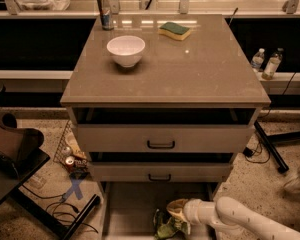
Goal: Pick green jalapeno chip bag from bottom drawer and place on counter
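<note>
The bottom drawer [127, 209] is pulled far out at the foot of the cabinet, its flat floor showing. In it lies the crumpled green jalapeno chip bag [164, 228], close to the lower edge of the camera view. My gripper [175, 210] reaches in from the right on its white arm and sits right over the bag's top, touching or nearly touching it. The counter [190, 74] spreads above the three drawers.
On the counter stand a white bowl [125, 50], a green-and-yellow sponge [174, 30] and a can [105, 11]. The two upper drawers with black handles [160, 144] are slightly open. A dark chair [12, 154] and floor clutter [72, 156] lie left; bottles [266, 62] stand right.
</note>
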### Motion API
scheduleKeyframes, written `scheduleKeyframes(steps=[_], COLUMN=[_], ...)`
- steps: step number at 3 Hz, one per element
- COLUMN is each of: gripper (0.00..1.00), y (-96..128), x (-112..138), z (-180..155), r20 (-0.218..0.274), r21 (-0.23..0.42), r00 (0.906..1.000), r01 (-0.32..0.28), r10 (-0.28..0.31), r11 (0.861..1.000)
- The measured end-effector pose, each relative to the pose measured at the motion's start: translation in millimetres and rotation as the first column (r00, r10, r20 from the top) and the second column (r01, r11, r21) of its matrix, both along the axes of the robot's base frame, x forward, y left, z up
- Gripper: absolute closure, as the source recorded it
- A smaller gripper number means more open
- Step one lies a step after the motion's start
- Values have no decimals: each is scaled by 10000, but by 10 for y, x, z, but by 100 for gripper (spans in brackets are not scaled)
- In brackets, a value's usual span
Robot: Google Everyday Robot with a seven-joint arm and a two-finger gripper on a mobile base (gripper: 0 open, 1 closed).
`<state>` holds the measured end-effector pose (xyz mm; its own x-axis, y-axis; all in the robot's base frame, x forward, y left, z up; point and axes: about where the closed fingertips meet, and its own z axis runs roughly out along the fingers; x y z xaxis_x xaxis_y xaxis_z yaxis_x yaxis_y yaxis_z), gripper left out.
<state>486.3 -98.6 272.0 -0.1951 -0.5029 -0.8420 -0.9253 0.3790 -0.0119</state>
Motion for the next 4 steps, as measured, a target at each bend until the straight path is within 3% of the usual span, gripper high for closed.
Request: scheduleKeyframes(steps=[1, 2, 3, 4], gripper=[32, 9, 0, 0], y=[28, 96, 163, 217], x=[29, 33, -44, -158], z=[37, -143, -366, -559], r20=[43, 187, 189, 171], r21=[279, 228, -481, -1198], r00=[9996, 9997, 9983, 9935], r01=[289, 137, -541, -1094], r10=[-291, -141, 550, 1123], r11=[9992, 9996, 9974, 9867])
